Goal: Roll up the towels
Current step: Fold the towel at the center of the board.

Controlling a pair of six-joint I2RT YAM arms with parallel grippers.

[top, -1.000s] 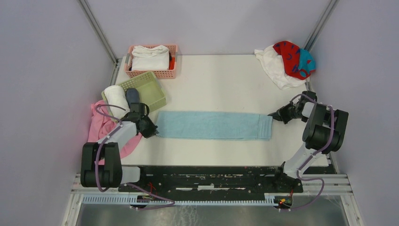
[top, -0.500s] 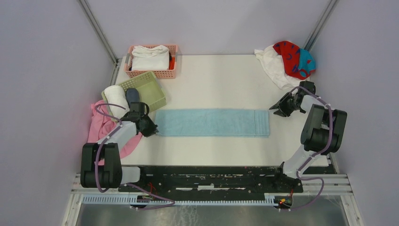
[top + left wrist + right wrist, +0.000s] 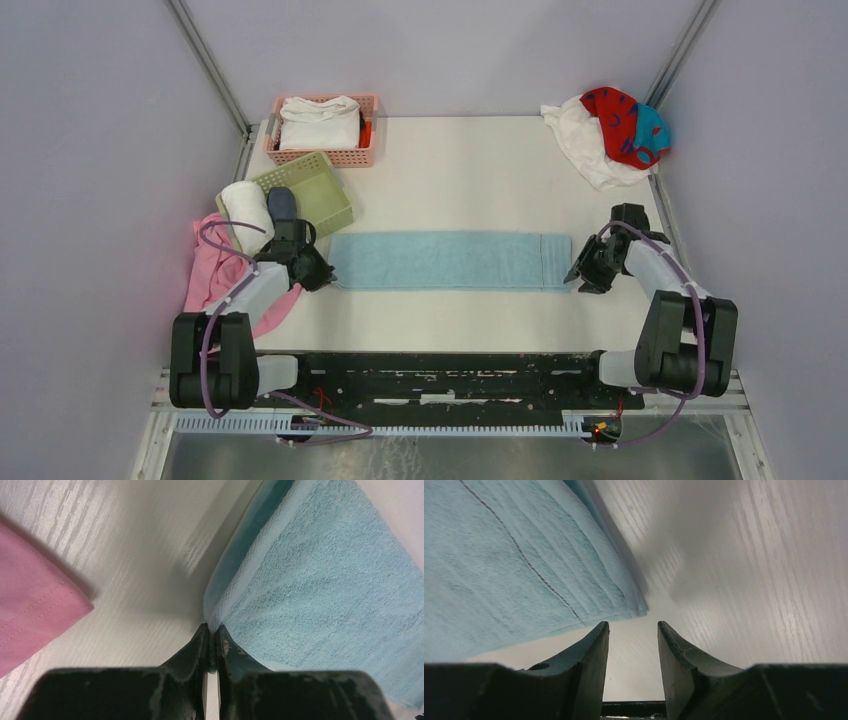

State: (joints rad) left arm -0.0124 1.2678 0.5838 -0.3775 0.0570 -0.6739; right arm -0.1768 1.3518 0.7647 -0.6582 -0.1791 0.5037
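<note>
The light blue towel (image 3: 450, 261) lies flat as a long strip across the middle of the table. My left gripper (image 3: 325, 272) sits at its left end, and the left wrist view shows the jaws pinched on the towel's (image 3: 325, 595) edge, with a sliver of blue cloth between them. At the strip's near right corner my right gripper (image 3: 578, 277) stands open; in its wrist view the towel (image 3: 514, 565) lies just ahead and left of the empty fingers. The white towel (image 3: 580, 140) and the red towel (image 3: 615, 120) with teal marks are heaped at the back right corner.
A pink basket (image 3: 350, 157) holding folded white cloth stands at the back left. Beside it a green basket (image 3: 325, 195) holds a white roll (image 3: 246, 208) and a dark roll (image 3: 282, 203). A pink cloth (image 3: 212, 270) lies under my left arm.
My right gripper let go of the towel's right end, opened, and swung back, then forward to its near right corner. The towel's right end dropped flat. The left gripper stayed put.
</note>
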